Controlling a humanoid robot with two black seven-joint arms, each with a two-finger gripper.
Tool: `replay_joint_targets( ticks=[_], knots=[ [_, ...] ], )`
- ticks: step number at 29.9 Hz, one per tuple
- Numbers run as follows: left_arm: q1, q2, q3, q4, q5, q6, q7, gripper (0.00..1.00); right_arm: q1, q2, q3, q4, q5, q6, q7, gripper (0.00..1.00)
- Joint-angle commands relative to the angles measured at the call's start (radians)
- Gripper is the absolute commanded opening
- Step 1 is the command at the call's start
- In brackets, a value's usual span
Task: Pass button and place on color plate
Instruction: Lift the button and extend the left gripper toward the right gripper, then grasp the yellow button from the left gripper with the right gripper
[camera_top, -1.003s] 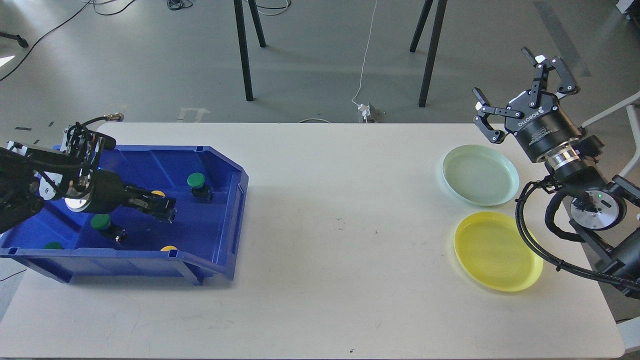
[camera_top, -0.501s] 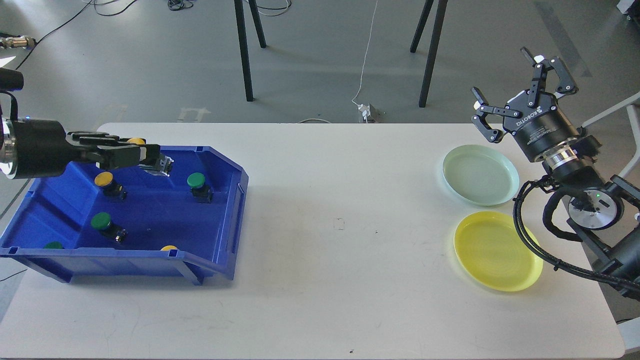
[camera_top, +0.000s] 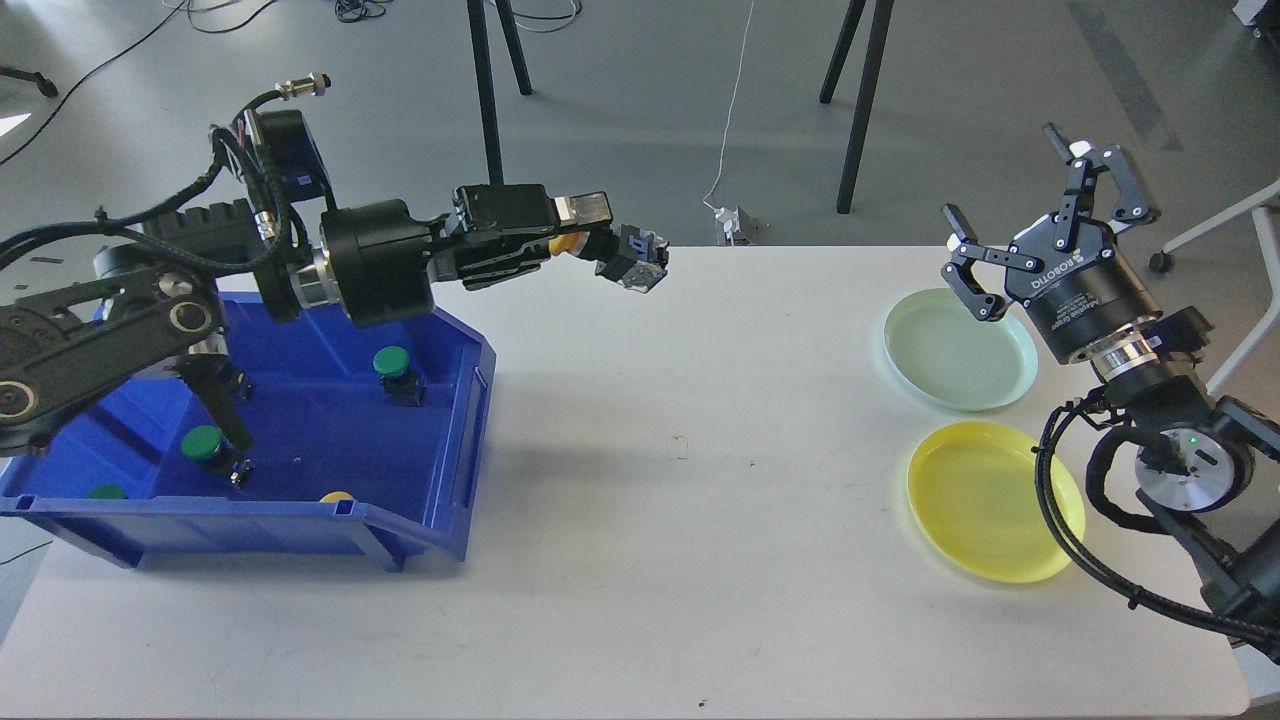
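Note:
My left gripper (camera_top: 598, 232) is shut on a yellow button (camera_top: 566, 243) with a black body and holds it high above the table's far edge, right of the blue bin (camera_top: 455, 420). My right gripper (camera_top: 1030, 215) is open and empty, raised above the far side of the pale green plate (camera_top: 960, 350). The yellow plate (camera_top: 995, 500) lies in front of the green one at the table's right. The two grippers are far apart.
The blue bin at the left holds green buttons (camera_top: 392, 360) (camera_top: 203, 442) (camera_top: 105, 491) and a yellow button (camera_top: 337, 496) at its front wall. Black stand legs (camera_top: 487, 110) rise on the floor behind the white table (camera_top: 680, 520).
My left gripper has lifted the yellow button out of the bin and swung it right, over the table's far edge. My right gripper has dropped slightly toward the green plate.

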Motion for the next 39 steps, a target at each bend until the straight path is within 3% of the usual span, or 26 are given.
replay_joint_targets(
  ticks=[1, 7, 12, 19, 26, 39],
  knots=[
    [0.037, -0.092, 0.000, 0.064, -0.011, 0.007, 0.000, 0.12, -0.038, 0.005, -0.015, 0.084, -0.116, 0.000, 0.007, 0.99],
    [0.046, -0.098, -0.026, 0.073, -0.014, -0.001, 0.000, 0.12, -0.030, 0.063, -0.175, 0.183, -0.184, 0.002, 0.011, 0.99],
    [0.048, -0.100, -0.027, 0.075, -0.016, -0.002, 0.000, 0.12, 0.008, 0.095, -0.265, 0.210, -0.250, 0.000, 0.073, 0.99],
    [0.051, -0.100, -0.027, 0.076, -0.016, -0.002, 0.000, 0.13, 0.003, 0.189, -0.262, 0.207, -0.254, -0.001, 0.074, 0.99],
    [0.052, -0.100, -0.027, 0.076, -0.017, -0.004, 0.000, 0.13, 0.014, 0.210, -0.257, 0.192, -0.259, -0.012, 0.074, 0.99],
    [0.052, -0.103, -0.027, 0.079, -0.016, -0.005, 0.000, 0.13, 0.065, 0.344, -0.257, 0.060, -0.259, -0.018, 0.074, 0.99]
  ],
)
